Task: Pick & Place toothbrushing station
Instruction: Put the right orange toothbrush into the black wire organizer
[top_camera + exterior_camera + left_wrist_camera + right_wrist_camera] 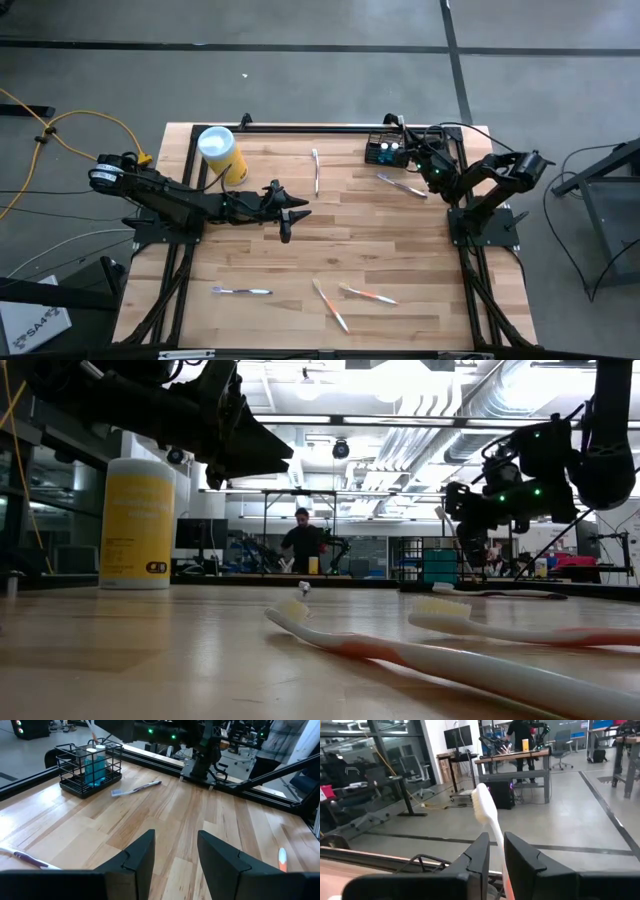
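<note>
A white toothbrush (487, 817) is clamped upright by the right gripper (494, 851) above the toothbrushing station (385, 150) (left gripper (175, 851) spread apart, mid-table).

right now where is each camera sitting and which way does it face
High view: above the table, looking straight down; both arms show, left end effector mid-table, right end effector by the basket.
Low view: at tabletop height, looking level across toothbrushes toward the yellow canister; arms overhead.
Left wrist view: past its open fingers toward the basket.
Right wrist view: past its fingers, shut on a white toothbrush, toward the room.
Shared: the basket, in the high and left wrist views.
</note>
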Tool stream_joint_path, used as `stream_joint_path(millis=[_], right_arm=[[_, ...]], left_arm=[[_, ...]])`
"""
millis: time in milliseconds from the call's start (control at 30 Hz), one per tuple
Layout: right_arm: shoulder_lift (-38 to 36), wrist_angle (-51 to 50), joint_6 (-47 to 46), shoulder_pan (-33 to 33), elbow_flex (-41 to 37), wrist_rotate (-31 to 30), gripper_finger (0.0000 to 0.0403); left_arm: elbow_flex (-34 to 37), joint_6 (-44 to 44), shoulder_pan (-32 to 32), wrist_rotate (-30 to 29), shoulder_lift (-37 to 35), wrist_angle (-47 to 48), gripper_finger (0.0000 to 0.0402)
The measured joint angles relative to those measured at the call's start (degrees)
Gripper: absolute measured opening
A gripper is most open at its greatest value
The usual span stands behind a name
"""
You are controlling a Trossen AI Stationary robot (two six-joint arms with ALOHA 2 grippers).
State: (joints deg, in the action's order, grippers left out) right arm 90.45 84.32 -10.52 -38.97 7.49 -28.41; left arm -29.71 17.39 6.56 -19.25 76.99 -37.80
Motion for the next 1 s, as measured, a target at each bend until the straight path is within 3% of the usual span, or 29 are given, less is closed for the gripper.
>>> stream_joint_path(millis=[133, 367, 700, 1000], right_arm=[[-0.3, 0.3, 1.7, 1.1, 0.0, -0.5, 0.0049], [-5.7, 0.0, 8.2, 5.4, 0.0, -7.5, 0.0049], [-14.9, -3.3, 16.6, 16.7, 0.0, -15.3, 0.0049], [-18.5, -8.8, 16.5, 26.5, 0.0, -15.6, 0.0049]], left_arm=[[0.0, 0.0, 0.0, 0.0, 0.0, 0.0, 0.0141], [0.0, 0.0, 0.0, 0.0, 0.0, 0.0, 0.0141], [0.0, 0.0, 0.0, 0.0, 0.0, 0.0, 0.0141], [0.0, 0.0, 0.0, 0.0, 0.0, 0.0, 0.0141]])
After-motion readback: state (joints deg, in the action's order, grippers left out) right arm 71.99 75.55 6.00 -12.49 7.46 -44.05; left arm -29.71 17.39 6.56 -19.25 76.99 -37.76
